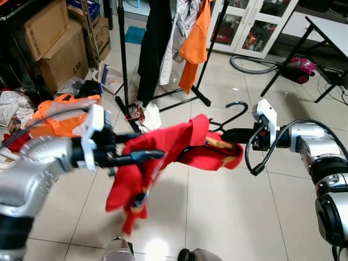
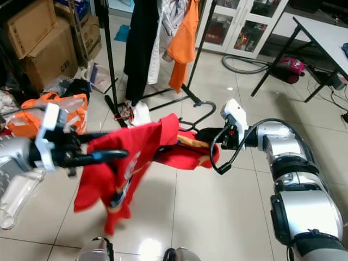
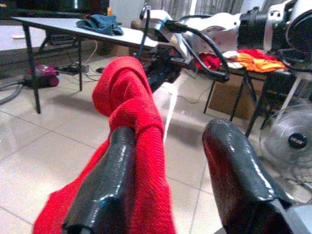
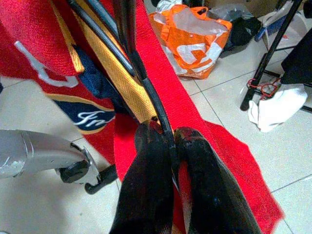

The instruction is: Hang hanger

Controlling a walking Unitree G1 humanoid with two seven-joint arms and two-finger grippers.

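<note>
My right hand (image 4: pixel 168 141): pinched tight on the thin black wire of the hanger (image 4: pixel 141 73); my 2 black fingers (image 4: pixel 146 185) press together with the wire between them.
My left hand (image 3: pixel 168 161): spread wide, with the red garment (image 1: pixel 163 157) draped over 1 finger (image 3: pixel 105 185); the other finger stands clear of the cloth.
Hanger: held in mid-air between my 2 arms, above the floor; most of it sits inside the red garment, and its black hook (image 1: pixel 235 107) pokes up just beside my right hand.
Red garment: slung from my left fingers across to my right hand, sagging in the middle, with a long fold dangling below my left hand; a yellow-edged neck band and a dark blue patch with white lettering show in the right wrist view.
Clothes rack (image 1: pixel 122 60): black, standing beyond my hands on the tiled floor (image 1: pixel 228 206), well apart from the hanger; a black garment (image 1: pixel 154 43), a white one and an orange one (image 1: pixel 194 43) hang from it.
Floor near the rack: a white cloth (image 1: pixel 150 116) lies at the rack's foot, and an orange bag (image 1: pixel 60 117) sits to my left.
Further left: cardboard boxes (image 1: pixel 60 46) are stacked.
Further right: a worktop (image 1: pixel 331 32) on black legs, with a pink vacuum cleaner (image 1: pixel 298 68) beside it and glass-door cabinets (image 1: pixel 255 22) behind.
</note>
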